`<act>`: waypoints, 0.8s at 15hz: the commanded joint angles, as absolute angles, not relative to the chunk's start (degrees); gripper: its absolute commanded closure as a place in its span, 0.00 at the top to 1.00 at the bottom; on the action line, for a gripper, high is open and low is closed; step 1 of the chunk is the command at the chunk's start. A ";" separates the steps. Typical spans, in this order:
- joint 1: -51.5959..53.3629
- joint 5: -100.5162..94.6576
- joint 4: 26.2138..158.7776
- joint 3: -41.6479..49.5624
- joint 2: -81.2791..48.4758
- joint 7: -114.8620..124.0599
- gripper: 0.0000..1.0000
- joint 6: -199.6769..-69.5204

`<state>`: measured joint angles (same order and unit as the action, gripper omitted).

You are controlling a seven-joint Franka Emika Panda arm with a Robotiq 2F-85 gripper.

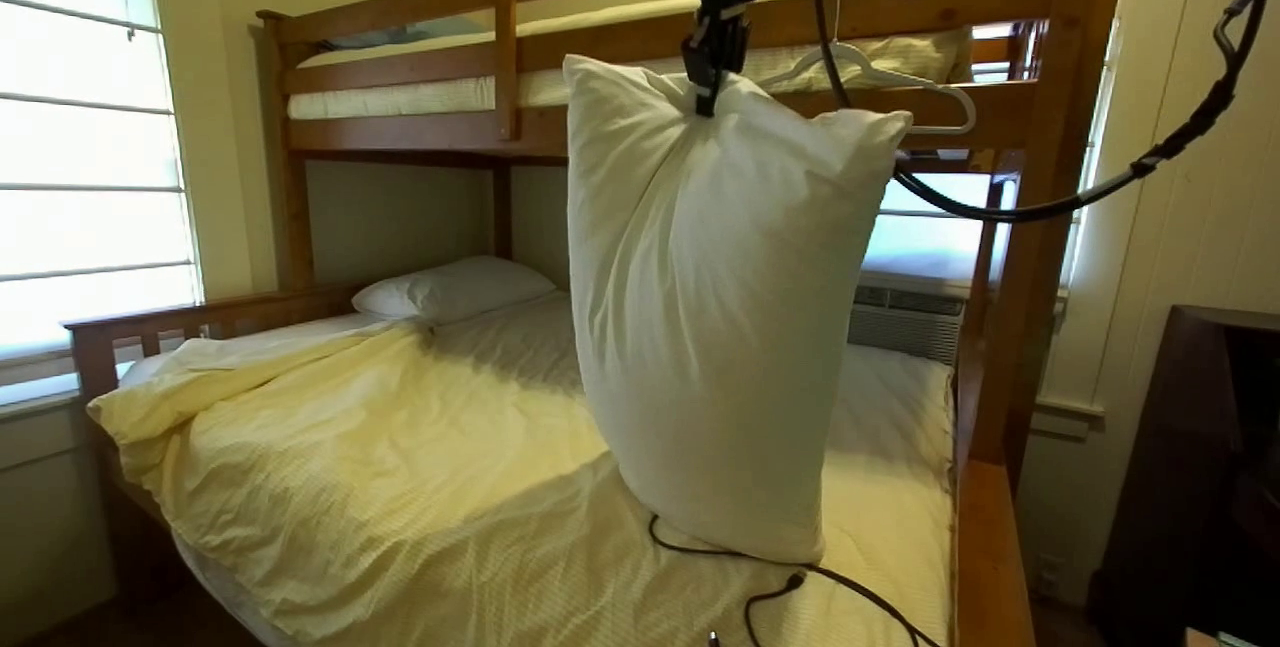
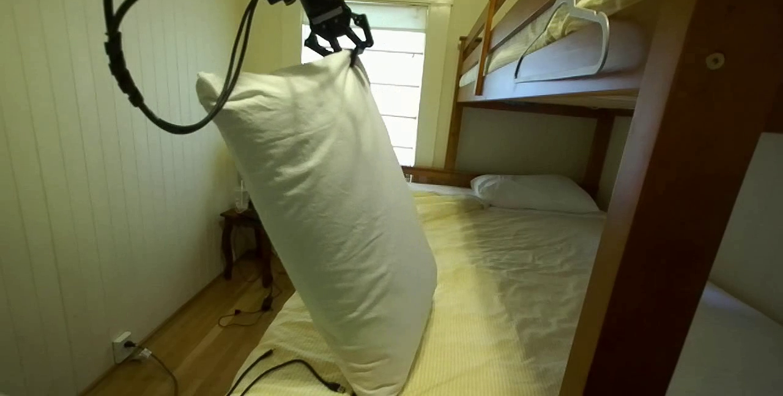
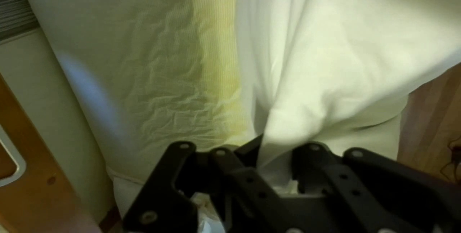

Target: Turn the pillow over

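The large white pillow [image 1: 725, 327] stands nearly on end, somewhat tilted, its foot down at the pale yellow bedspread [image 1: 380, 457]; whether weight rests there I cannot tell. The tool [image 3: 275, 155] is clamped on a bunched pinch of the pillow's upper edge, its two fingers [image 3: 310, 166] close together with fabric between them. A black cable [image 1: 858, 587] lies on the bedspread right at the pillow's foot, a loose plug end [image 1: 796, 582] just beside it. The arm's cable bundle [image 2: 120, 73] loops down and, in an exterior view, crosses in front of an upper corner of the pillow. The brown upper-bunk rail [image 1: 400, 68] runs behind, with a white hanger [image 2: 604, 41] hanging near it. A smaller white pillow [image 1: 455, 289] lies well apart. In an exterior view a thick wooden post [image 2: 667, 169] blocks part of the scene.
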<state>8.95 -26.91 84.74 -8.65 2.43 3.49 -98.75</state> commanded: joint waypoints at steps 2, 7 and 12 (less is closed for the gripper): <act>11.76 -26.46 82.73 -12.60 3.64 6.22 0.02 -93.64; 14.49 -27.46 81.07 -16.02 2.96 8.13 0.02 -91.07; 16.93 -27.04 77.36 -19.00 1.34 9.77 0.02 -87.35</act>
<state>15.49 -26.89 83.51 -17.58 2.40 8.87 -90.83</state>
